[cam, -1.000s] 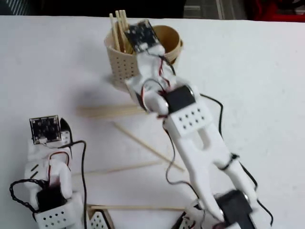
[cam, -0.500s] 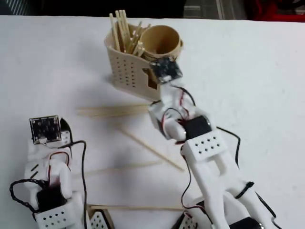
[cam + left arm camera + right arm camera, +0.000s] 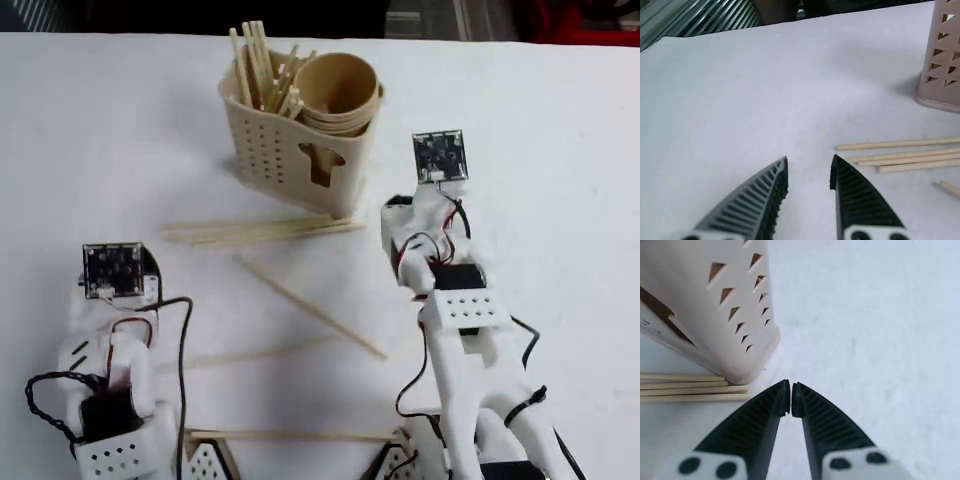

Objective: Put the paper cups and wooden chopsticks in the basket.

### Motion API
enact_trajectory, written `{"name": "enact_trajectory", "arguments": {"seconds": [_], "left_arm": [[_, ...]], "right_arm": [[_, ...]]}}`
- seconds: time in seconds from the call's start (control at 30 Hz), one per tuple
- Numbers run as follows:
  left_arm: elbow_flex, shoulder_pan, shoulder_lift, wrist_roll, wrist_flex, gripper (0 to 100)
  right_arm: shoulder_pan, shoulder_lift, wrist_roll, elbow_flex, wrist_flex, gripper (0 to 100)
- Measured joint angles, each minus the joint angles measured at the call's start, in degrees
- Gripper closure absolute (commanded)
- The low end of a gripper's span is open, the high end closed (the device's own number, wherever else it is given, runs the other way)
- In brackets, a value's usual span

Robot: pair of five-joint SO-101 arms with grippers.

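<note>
The beige perforated basket (image 3: pixel 285 150) stands at the back of the white table, holding stacked paper cups (image 3: pixel 338 92) and several upright wooden chopsticks (image 3: pixel 255 62). A bundle of chopsticks (image 3: pixel 260 230) lies in front of the basket, with loose ones (image 3: pixel 310 307) nearer the arms. My right gripper (image 3: pixel 790 399) is shut and empty, low over the table by the basket's (image 3: pixel 715 305) corner and the bundle's (image 3: pixel 690 387) ends. Left of the same bundle (image 3: pixel 900 152), my left gripper (image 3: pixel 809 172) hangs open and empty.
Another chopstick (image 3: pixel 260 352) lies between the arms and one (image 3: pixel 290 436) lies along the front by the arm bases. The right arm (image 3: pixel 450 300) stands to the right of the basket, the left arm (image 3: pixel 110 340) at the front left. Bare table lies to the far left and right.
My right arm has drawn back from over the basket toward the front right and now sits beside it. The left arm shifted slightly to the right.
</note>
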Motion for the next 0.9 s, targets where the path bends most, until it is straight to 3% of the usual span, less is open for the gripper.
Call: {"name": "enact_trajectory", "arguments": {"seconds": [0.1,0.37,0.57,0.9], "left_arm": [[-2.7,0.7,0.0,-0.4,1.2,85],[-10.5,14.1,0.0,-9.0,7.9,85],[-11.2,16.4,1.1,-15.6,7.9,85],[-25.6,18.7,34.3,-21.5,4.9,79]], "right_arm": [[0.8,0.0,-0.7,0.3,0.0,97.8],[0.9,0.0,-2.5,0.3,0.0,97.8],[1.3,0.0,-2.6,0.3,0.0,97.8],[1.6,0.0,-2.6,0.3,-0.9,97.8]]}}
